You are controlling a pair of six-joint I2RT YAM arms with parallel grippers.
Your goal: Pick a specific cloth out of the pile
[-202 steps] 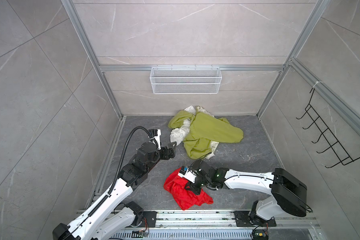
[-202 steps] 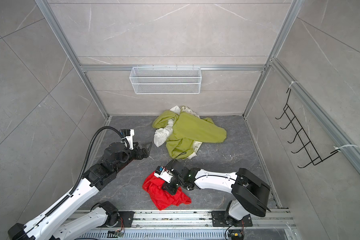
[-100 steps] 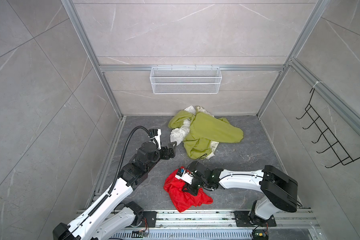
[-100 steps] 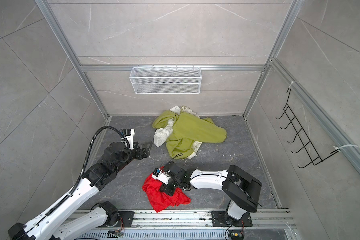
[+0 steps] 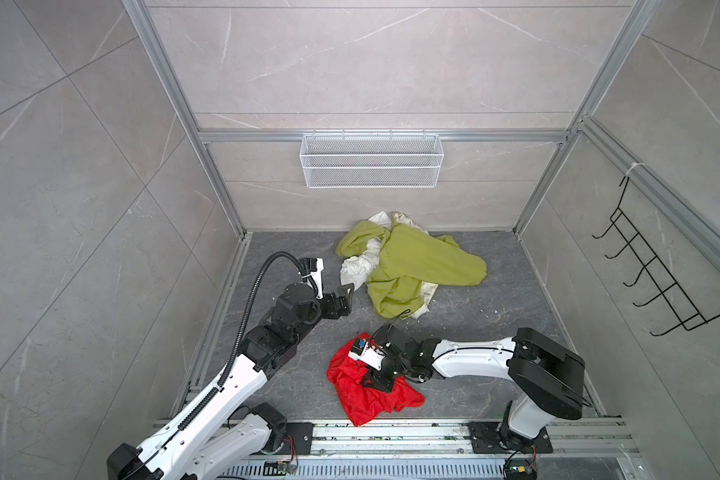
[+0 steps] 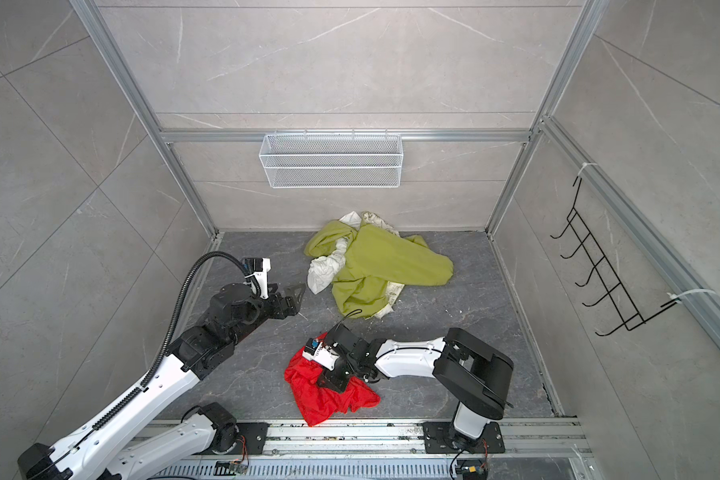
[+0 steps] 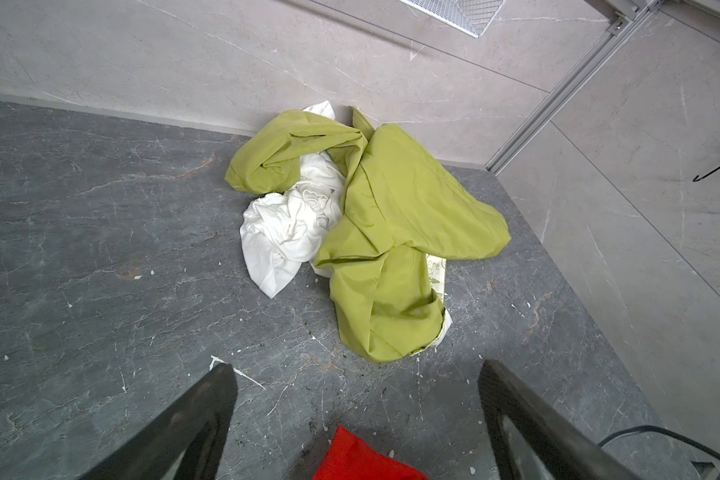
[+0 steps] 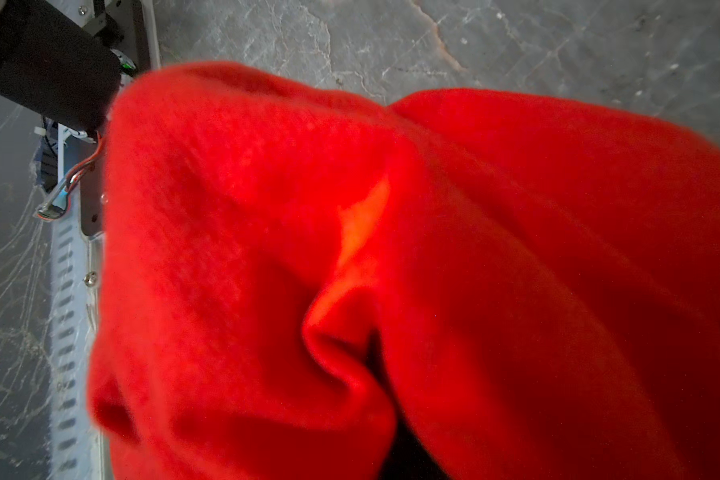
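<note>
1. Cloth [image 5: 350,395], bright red, lies crumpled on the floor [image 5: 495,316], well apart from the olive-green pile [image 5: 416,266].
2. Right gripper [image 5: 377,380] rests directly on it; its jaws are hidden, so I cannot tell their state.
3. Left gripper [image 5: 346,298], spread wide, hovers farther off.

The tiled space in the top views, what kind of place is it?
Probably a mock bathroom or laundry corner for robot tests: stone-look wall panels in an aluminium frame, a white wire basket on the back wall, a black hook rack at the side.
</note>
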